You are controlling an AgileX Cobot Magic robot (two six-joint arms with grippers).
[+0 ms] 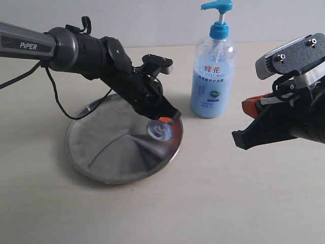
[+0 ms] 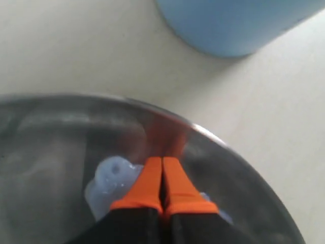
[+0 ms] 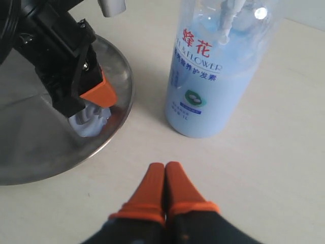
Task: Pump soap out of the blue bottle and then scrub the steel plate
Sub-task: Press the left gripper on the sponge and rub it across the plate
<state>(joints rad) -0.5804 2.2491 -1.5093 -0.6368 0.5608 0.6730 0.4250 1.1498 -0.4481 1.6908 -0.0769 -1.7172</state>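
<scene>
Beige tabletop (image 1: 213,203) bears the steel plate (image 1: 101,152), where clenched left fingers (image 2: 147,185) touch the soap (image 1: 158,132); right fingers (image 3: 177,185), clenched, hover apart.

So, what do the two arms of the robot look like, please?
The left arm is a grey tube marked PIPER in white, then black joints; a thin black cable hangs from it. The right arm is black, with a silver-grey camera on top. Both end in black jaws with orange tips.
</scene>
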